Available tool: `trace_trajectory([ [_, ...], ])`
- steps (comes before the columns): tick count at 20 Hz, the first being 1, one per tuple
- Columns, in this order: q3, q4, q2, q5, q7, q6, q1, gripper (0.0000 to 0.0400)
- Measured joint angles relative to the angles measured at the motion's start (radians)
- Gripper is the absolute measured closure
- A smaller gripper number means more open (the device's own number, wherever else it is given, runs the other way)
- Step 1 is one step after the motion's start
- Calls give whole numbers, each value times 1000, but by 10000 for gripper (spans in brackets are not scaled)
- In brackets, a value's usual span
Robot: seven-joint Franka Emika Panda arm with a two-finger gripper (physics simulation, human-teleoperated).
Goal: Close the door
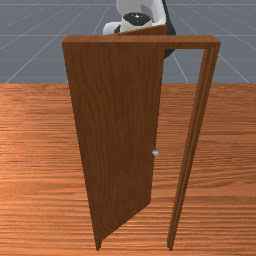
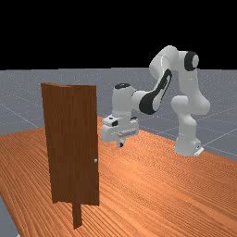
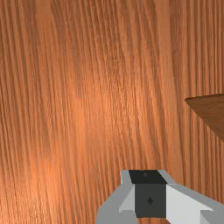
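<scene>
In the far view the gripper [image 2: 121, 144] hangs just to the right of the door panel [image 2: 69, 143], slightly higher than the knob [image 2: 96, 160], and a gap shows between them. The wrist view has the gripper [image 3: 149, 176] over bare wood, with a dark brown corner [image 3: 211, 111], apparently of the door, off to one side. The door [image 1: 117, 130] stands open in the front view, joined at the frame's left post and swung back toward the arm. Its free edge carries a small grey knob [image 1: 155, 153]. The panel hides the gripper from the front.
The frame's top beam [image 1: 140, 42] spans both posts, and its right post [image 1: 187, 150] stands apart from the door's free edge. The wooden table [image 2: 152, 185] extends under the hand to the arm's base [image 2: 186, 147], at the far view's right.
</scene>
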Motion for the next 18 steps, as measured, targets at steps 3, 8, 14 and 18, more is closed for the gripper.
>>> trace_trajectory([
  [3, 0, 37, 24, 2, 0, -14, -1, 400],
  [8, 0, 73, 48, 3, -2, -25, -2, 400],
  [14, 0, 85, 55, 3, -3, -31, -3, 400],
  [18, 0, 85, 53, 4, -4, -32, -3, 400],
])
